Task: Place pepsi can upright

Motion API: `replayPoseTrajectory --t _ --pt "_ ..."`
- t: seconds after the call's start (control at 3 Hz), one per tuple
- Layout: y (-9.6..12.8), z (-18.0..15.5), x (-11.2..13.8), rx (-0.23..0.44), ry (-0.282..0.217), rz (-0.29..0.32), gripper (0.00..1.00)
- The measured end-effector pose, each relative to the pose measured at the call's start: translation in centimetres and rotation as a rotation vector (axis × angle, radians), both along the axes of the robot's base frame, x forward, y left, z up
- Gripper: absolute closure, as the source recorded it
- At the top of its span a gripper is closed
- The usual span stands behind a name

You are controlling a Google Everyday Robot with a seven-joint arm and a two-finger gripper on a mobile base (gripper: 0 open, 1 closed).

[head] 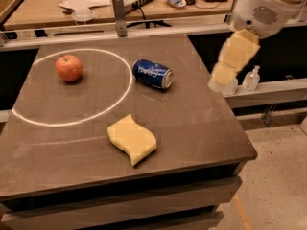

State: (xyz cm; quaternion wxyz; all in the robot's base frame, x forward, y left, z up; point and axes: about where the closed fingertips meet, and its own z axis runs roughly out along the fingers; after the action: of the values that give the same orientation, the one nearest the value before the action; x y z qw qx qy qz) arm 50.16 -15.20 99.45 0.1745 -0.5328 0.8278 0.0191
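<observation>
The gripper [224,73] hovered beyond the counter's [192,121] right edge, its grip unreadable; one toppled pepsi can [152,74], one apple [69,67], one yellow sponge [132,139]

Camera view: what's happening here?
The job is to stand the pepsi can upright. Right now it lies on its side on the table, just outside the white circle that holds the apple. A yellow sponge sits nearer the front. The tool hangs by the table's right edge, apart from the can.

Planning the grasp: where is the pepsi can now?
The pepsi can lies on its side right of the white circle, behind the yellow sponge; the gripper hangs beyond the table, at right.
</observation>
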Motion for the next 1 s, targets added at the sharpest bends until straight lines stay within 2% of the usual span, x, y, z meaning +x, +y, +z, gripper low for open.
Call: replayPoseTrajectory --t 0.33,0.67,1.0 --pt "3.03 -0.42 3.25 -0.002 0.005 -0.096 0.00" --pt "3.93 -0.37 3.96 0.009 0.001 -0.137 0.00" --pt "3.90 -0.34 3.96 0.009 -0.002 -0.133 0.00"
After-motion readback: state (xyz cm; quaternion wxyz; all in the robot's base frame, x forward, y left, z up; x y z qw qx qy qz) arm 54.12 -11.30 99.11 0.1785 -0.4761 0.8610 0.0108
